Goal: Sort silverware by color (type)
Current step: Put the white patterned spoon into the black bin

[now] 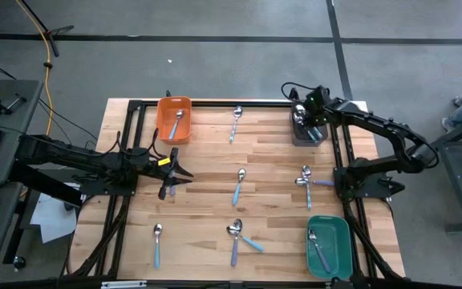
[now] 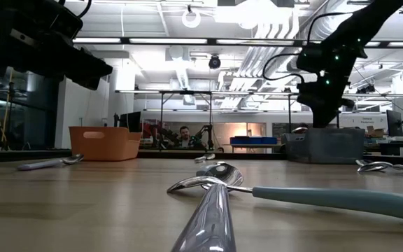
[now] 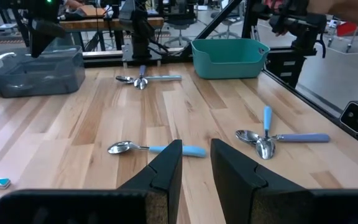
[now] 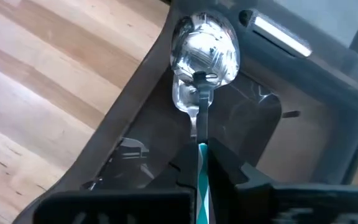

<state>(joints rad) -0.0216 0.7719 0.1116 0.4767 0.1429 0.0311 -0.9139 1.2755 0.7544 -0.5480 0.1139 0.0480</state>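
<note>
Teal-handled spoon (image 4: 199,112), clamped by its handle in my right gripper (image 4: 199,163) and held roughly level inside the grey bin (image 4: 303,124): I should release low to avoid bounce; left gripper (image 3: 195,165) waits, jaws apart.

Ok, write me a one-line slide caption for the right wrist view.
Right tool shut on a teal-handled spoon, holding it bowl-first over the grey bin on the wooden table.
</note>
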